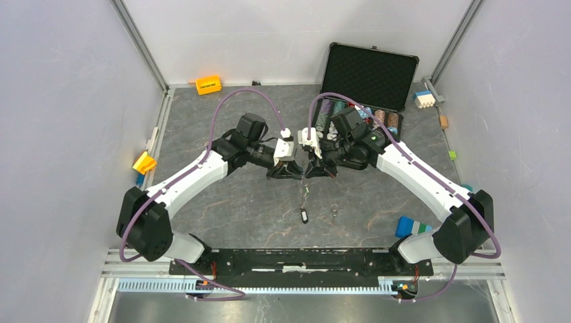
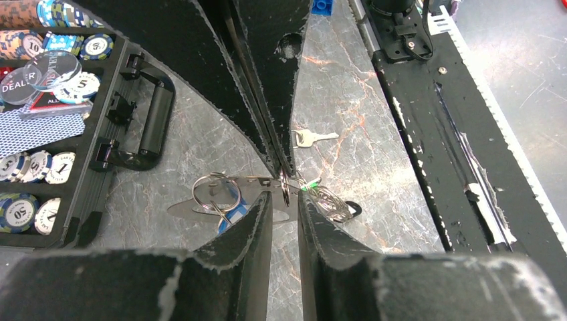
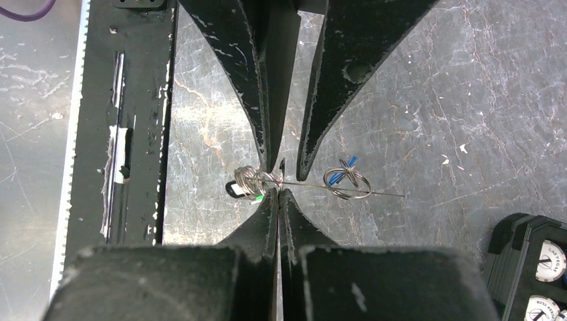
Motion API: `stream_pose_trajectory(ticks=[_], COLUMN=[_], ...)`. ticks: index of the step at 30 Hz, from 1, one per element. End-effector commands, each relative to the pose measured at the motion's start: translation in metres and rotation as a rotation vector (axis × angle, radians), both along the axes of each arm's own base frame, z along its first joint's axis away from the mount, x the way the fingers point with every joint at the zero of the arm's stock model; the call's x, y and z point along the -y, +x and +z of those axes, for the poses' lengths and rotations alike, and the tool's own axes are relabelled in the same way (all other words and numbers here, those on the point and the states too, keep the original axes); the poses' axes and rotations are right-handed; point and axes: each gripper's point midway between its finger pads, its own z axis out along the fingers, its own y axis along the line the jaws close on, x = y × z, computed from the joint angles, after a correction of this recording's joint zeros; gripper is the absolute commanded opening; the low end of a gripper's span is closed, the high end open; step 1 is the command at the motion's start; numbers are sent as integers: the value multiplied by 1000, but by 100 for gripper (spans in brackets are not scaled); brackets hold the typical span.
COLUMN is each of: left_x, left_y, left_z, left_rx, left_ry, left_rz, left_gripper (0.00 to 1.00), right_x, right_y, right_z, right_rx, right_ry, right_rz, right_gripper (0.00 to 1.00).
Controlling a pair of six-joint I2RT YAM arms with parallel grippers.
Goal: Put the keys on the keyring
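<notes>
Right fingers (image 3: 261, 224) are pressed tight together, pinching the rim of the large silver oval metal keyring (image 3: 348, 184) and holding it up off the bench. That looks like a steady anchor so the other arm can work on it. Left fingers (image 2: 251, 227) are slightly spread, tips straddling the same rim from the opposite side, clamping nothing I can make out. Further out, the thin silver chain (image 1: 303, 195) dangles down to a small dark fob (image 1: 304, 215). The tiny flat silver metal key (image 2: 314, 138) lies loose on the grey marbled bench (image 2: 348, 100), nearer the arm bases, not threaded. Only the overhead view shows the chain's drop. Only the wrist views show the gap between the left fingers.
</notes>
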Motion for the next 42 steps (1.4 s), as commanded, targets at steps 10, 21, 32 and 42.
stream_pose_trajectory(ticks=[10,21,32,42], left_x=[12,8,7,-7], left_y=[-1,-5,-8,-3], left_z=[15,13,14,30], left_rx=[75,99,68,-7], left_ry=[-61,-86,-94,-169], left_rz=[-21,-13,2,61], left_gripper=[23,19,2,2], right_x=[-10,-13,-13,11], right_y=[-1,-3,-5,6], right_z=[9,9,7,17], right_rx=[19,13,1,-6], right_ry=[13,37,41,113], right_rz=[23,21,21,-22], right_gripper=[0,0,0,44])
